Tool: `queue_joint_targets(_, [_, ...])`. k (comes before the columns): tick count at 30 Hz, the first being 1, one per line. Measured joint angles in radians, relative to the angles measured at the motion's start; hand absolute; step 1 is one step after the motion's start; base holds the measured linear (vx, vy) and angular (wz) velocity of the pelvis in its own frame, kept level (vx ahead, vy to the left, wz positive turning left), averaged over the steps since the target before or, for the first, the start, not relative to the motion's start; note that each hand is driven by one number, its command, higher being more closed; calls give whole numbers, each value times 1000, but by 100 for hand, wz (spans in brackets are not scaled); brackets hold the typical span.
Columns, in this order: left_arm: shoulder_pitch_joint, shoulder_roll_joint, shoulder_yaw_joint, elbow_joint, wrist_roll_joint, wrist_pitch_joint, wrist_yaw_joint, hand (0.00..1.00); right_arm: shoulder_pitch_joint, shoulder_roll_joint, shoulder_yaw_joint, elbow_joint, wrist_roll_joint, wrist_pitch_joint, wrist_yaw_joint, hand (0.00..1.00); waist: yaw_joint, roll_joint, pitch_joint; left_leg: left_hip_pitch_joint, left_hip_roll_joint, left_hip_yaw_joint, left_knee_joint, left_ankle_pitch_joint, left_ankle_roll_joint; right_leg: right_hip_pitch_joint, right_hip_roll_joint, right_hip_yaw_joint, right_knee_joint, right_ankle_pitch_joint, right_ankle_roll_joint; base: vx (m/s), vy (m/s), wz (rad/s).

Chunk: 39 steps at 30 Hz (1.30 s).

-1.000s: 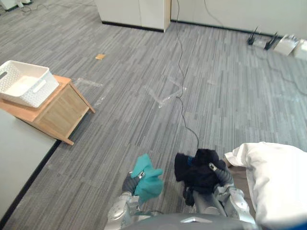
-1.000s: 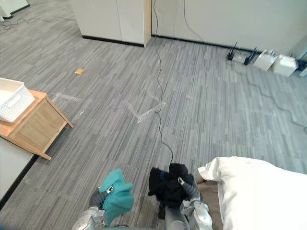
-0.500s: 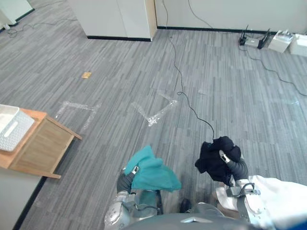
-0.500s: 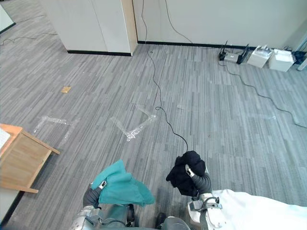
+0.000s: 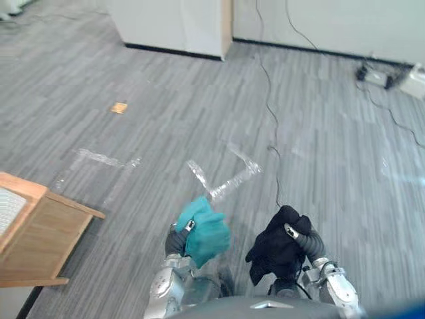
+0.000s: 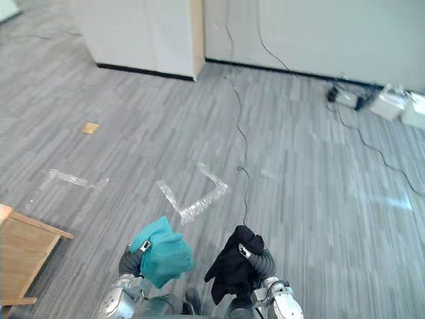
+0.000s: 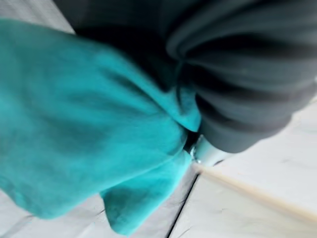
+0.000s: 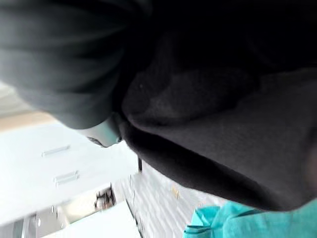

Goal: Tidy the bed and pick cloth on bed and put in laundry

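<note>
My left hand (image 5: pixel 176 240) is shut on a teal cloth (image 5: pixel 204 235), held up in front of me at the lower middle; the cloth bunches over the hand and hangs close past it in the left wrist view (image 7: pixel 89 124). My right hand (image 5: pixel 307 246) is shut on a black cloth (image 5: pixel 275 246), which droops below the fist. The black cloth (image 8: pixel 208 114) covers the fingers in the right wrist view, with the teal cloth (image 8: pixel 247 220) beside it. Both cloths hang in the air above grey carpet, a short gap between them.
A wooden side table (image 5: pixel 40 236) stands at the left edge with the corner of a white basket (image 5: pixel 6 209) on it. White cabinets (image 5: pixel 176 23) line the far wall. A black cable (image 5: pixel 269 113) runs across the carpet, clear tape marks (image 5: pixel 222 183) lie ahead, and white boxes (image 6: pixel 398 106) sit far right.
The whole view has swung, so the bed's white bedding has left the lower right. Both hands keep their cloths and now sit closer together, the teal cloth bunched tighter.
</note>
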Motion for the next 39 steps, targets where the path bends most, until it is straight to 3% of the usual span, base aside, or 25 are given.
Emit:
queue_joint_targets(3, [-33, 9, -2, 0, 19, 18, 38, 100, -11, 0, -2, -2, 35, 6, -21, 100, -13, -2, -1, 42, 27, -115, -26, -12, -22, -95, 8, 3, -239, -11, 14, 439, -133, 134])
queue_joint_targets(6, [-38, 8, -5, 1, 19, 51, 52, 100, 15, 35, 1, -71, 37, 19, -38, 100, -14, 9, 3, 81, 92, -215, -4, -60, -69, -118, 98, 74, -619, 48, 47, 460, -307, 103])
queue_joint_targets(7, [-36, 7, -4, 1, 19, 52, 57, 100, 25, 45, 4, -90, 37, 19, -42, 100, -12, 9, 2, 84, 104, -224, 13, -75, -82, -113, 112, 91, -701, 83, 51, 455, -375, 91])
queue_joint_targets(8, [-26, 4, -1, 2, 21, 53, 61, 100, 45, 63, 19, -144, 37, 19, -47, 100, -2, -6, -6, 99, 134, -227, 68, -138, -144, -79, 139, 130, -881, 251, 51, 462, -393, 89])
queue_joint_targets(9, [-18, 6, -1, 4, 22, 55, 63, 100, 55, 62, 22, -151, 37, 18, -47, 100, -3, -2, -4, 114, 152, -227, 81, -158, -162, -57, 156, 127, -878, 309, 7, 439, -378, 76])
queue_joint_targets(10, [-7, -25, -2, 5, 30, 56, 68, 100, 42, 52, 22, -155, 36, 19, -52, 100, 7, 36, -13, 124, 199, -205, 96, -160, -182, -48, 186, 97, -822, 271, -30, 322, -286, 27])
queue_joint_targets(12, [7, -42, -2, -1, 38, 47, 58, 100, 30, 51, 22, -190, 36, 19, -53, 100, 16, 33, -14, 136, 210, -194, 102, -112, -215, -78, 161, 79, -677, 169, -57, 350, -337, 49])
queue_joint_targets(15, [13, -55, 34, -2, 33, 42, 56, 100, -6, 38, 24, -212, 37, 22, -53, 100, 17, 32, -35, 115, 231, -222, 182, -85, -212, -70, 156, 30, -574, 21, -61, 301, -317, 55])
queue_joint_targets(17, [37, -61, 66, 1, 13, 42, 47, 100, -46, 36, 35, -166, 37, 40, -53, 100, 27, 43, -47, 49, 265, -240, 333, -44, -226, -22, 181, -6, -601, -8, -71, 231, -270, 38])
queue_joint_targets(18, [48, -62, 80, 1, 2, 42, 31, 100, -62, 36, 33, -130, 37, 55, -52, 100, 25, 45, -49, -21, 294, -239, 466, 23, -249, 36, 204, -39, -654, -12, -77, 270, -296, 66])
queue_joint_targets(19, [63, -67, 80, 1, -4, 42, 26, 100, -63, 25, 28, -109, 37, 66, -48, 100, 26, 53, -48, -99, 333, -228, 640, 38, -260, 108, 235, -72, -726, -5, -74, 229, -250, 70])
queue_joint_targets(21, [80, -70, 80, 2, -6, 43, 14, 100, -64, 8, 11, -85, 37, 80, -44, 100, 37, 62, -46, -181, 353, -168, 791, 7, -248, 185, 251, -112, -810, 6, -83, 196, -149, 54])
queue_joint_targets(23, [89, -73, 86, 1, -18, 44, -6, 100, -69, 2, -34, -53, 37, 82, -38, 100, 51, 63, -47, -252, 315, -42, 735, -81, -244, 276, 242, -166, -909, 26, -106, 263, -114, 60])
queue_joint_targets(24, [89, -74, 86, 1, -19, 44, -7, 100, -69, 0, -38, -52, 36, 84, -36, 100, 52, 64, -47, -258, 307, -30, 707, -90, -245, 284, 239, -173, -916, 30, -107, 310, -7, 53])
queue_joint_targets(27, [79, -79, 86, -4, -20, 54, -7, 100, -69, -8, -76, -45, 35, 112, -26, 100, 43, 60, -44, -260, 200, 97, 381, -104, -246, 357, 194, -251, -961, 45, -89, 278, 71, 72])
queue_joint_targets(28, [72, -83, 86, -17, -21, 59, -6, 100, -67, -12, -84, -45, 34, 122, -26, 100, 37, 58, -43, -258, 160, 152, 228, -55, -237, 386, 180, -281, -983, 53, -74, 262, 103, 72])
queue_joint_targets(30, [75, -85, 87, -47, -23, 68, -5, 100, -64, -19, -84, -45, 32, 138, -26, 100, 46, 64, -44, -248, 145, 220, 72, 108, -205, 422, 172, -298, -1007, 54, -43, 269, 136, 50])
queue_joint_targets(31, [71, -84, 89, -46, -25, 74, -2, 100, -63, -24, -81, -43, 29, 145, -27, 100, 58, 61, -49, -233, 122, 239, 59, 109, -153, 444, 157, -300, -1025, 56, -15, 328, 192, 36])
queue_joint_targets(33, [62, -82, 91, -46, -30, 74, 0, 100, -77, -25, -64, -43, 26, 145, -38, 100, 56, 51, -44, -245, 97, 261, 76, 99, -151, 456, 133, -304, -1039, 72, 11, 251, 169, 43])
queue_joint_targets(36, [38, -70, 92, -47, -30, 75, 0, 100, -97, -20, -43, -36, 23, 168, -54, 100, 68, 40, -39, -230, 72, 262, 78, 50, -80, 477, 120, -298, -1034, 96, 51, 216, 139, 32])
queue_joint_targets(38, [33, -70, 98, -47, -31, 86, -1, 100, -96, -20, -45, -32, 23, 192, -68, 100, 79, 35, -37, -192, 50, 255, 49, 30, -65, 465, 86, -274, -926, 84, 83, 160, 91, 21])
queue_joint_targets(39, [34, -65, 97, -47, -31, 95, -6, 100, -89, -18, -46, -28, 23, 200, -76, 100, 77, 29, -40, -145, 24, 237, 13, 20, -62, 427, 30, -252, -751, 64, 108, 169, 100, 52])
